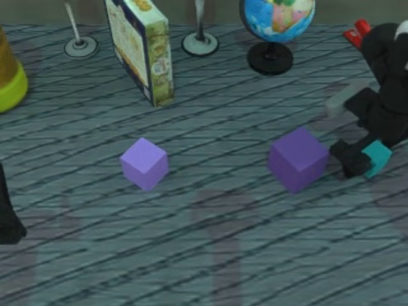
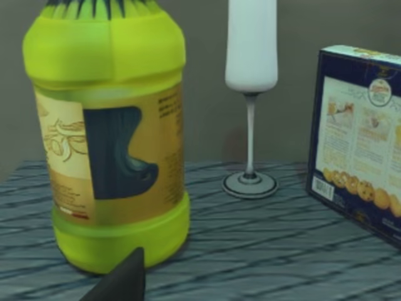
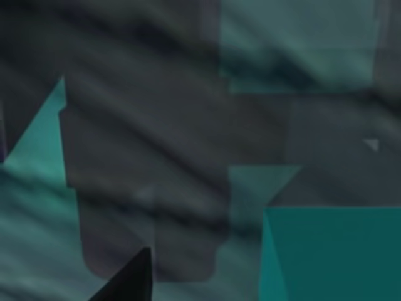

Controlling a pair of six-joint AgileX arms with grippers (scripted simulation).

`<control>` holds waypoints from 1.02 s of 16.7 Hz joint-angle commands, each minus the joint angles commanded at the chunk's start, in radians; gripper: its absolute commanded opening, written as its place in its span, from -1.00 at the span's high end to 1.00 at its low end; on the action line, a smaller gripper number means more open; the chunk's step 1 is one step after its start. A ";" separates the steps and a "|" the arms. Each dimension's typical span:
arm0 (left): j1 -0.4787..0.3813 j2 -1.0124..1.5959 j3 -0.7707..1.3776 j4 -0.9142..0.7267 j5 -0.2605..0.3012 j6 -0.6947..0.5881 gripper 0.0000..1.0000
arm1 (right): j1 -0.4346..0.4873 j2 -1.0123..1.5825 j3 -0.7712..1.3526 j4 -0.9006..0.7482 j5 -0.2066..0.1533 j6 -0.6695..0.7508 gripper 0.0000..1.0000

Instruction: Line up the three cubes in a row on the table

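Right gripper (image 1: 364, 160), low over the table (image 1: 210, 255) at its right side, is at but not yet gripping the small teal cube (image 1: 377, 157) just right of the large dark purple cube (image 1: 297, 159). The lavender cube (image 1: 145, 163) sits well apart, left of centre. Left arm (image 1: 9, 217) is parked at the left edge; whether its claw is spread or pressed together cannot be told.

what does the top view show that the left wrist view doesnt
Only the top view shows the three cubes: the lavender cube, the dark purple cube and the small teal cube at the right gripper. It also shows the globe at the back. Only the left wrist view shows the yellow-green bottle's label and the glass's white bowl up close. Both show the cracked table, the bottle, the printed box and that stemmed glass.
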 joint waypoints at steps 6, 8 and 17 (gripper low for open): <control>0.000 0.000 0.000 0.000 0.000 0.000 -1.00 | 0.000 0.000 0.000 0.000 0.000 0.000 -0.55; 0.000 0.000 0.000 0.000 0.000 0.000 -1.00 | 0.000 0.000 0.000 0.000 0.000 0.000 -0.25; 0.000 0.000 0.000 0.000 0.000 0.000 -1.00 | 0.000 0.000 0.000 0.000 0.000 0.000 1.00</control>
